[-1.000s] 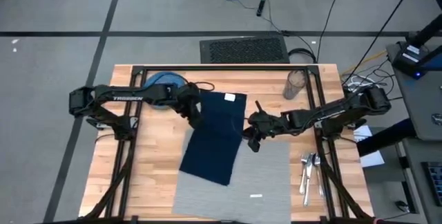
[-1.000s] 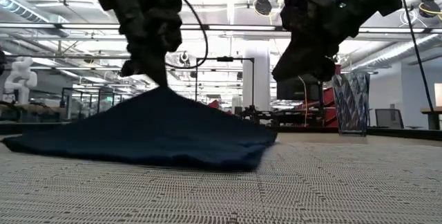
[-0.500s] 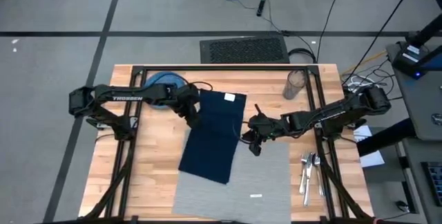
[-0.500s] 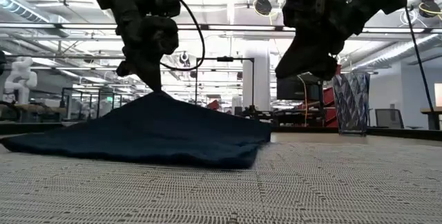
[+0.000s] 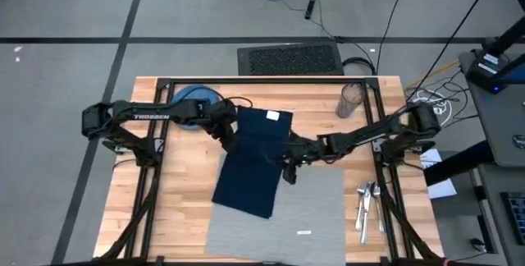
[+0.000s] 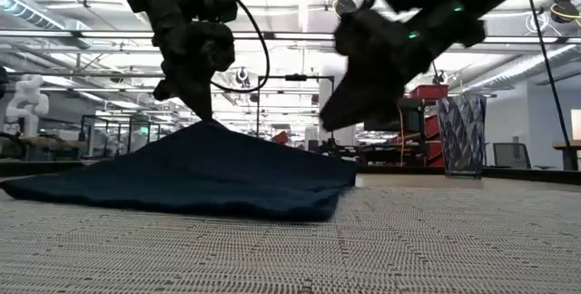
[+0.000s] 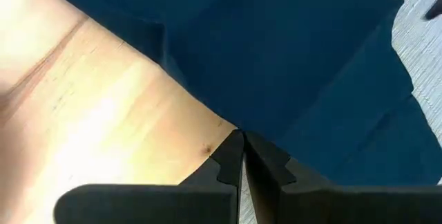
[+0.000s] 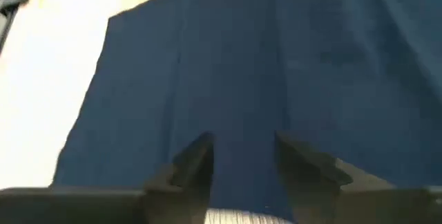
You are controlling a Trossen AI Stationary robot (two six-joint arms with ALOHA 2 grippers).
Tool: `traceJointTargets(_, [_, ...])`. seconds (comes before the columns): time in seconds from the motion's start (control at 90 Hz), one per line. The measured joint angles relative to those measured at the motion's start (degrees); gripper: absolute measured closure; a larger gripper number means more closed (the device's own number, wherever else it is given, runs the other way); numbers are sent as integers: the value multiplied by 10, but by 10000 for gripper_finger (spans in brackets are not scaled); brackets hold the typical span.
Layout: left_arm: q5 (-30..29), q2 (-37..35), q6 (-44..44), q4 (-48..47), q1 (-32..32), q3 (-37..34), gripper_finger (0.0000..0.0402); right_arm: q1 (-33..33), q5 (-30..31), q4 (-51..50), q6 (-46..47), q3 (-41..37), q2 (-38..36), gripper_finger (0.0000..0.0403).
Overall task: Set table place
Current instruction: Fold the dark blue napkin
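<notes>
Covering the table [image 5: 176, 192], placemat [image 5: 316, 213] and napkin [image 5: 254, 167].

The left tool [image 7: 242, 141] pinches the navy napkin's [image 7: 297, 65] edge over the wooden table [image 7: 90, 134].

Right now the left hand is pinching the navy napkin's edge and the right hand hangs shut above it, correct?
Not quite. The right hand is open, its fingers spread over the navy napkin, as the right wrist view shows. The left hand does pinch the napkin's edge.
</notes>
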Motion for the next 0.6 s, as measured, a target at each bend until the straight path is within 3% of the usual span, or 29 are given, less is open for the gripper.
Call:
traceJointTargets(0.333, [-4,0,4,2,0,0,401,-34,-9,-95,-95,132,110,183])
traceJointTargets(0.6, [-5,0,4,2,0,0,402,-47,-23,-101,-74,152,166,175])
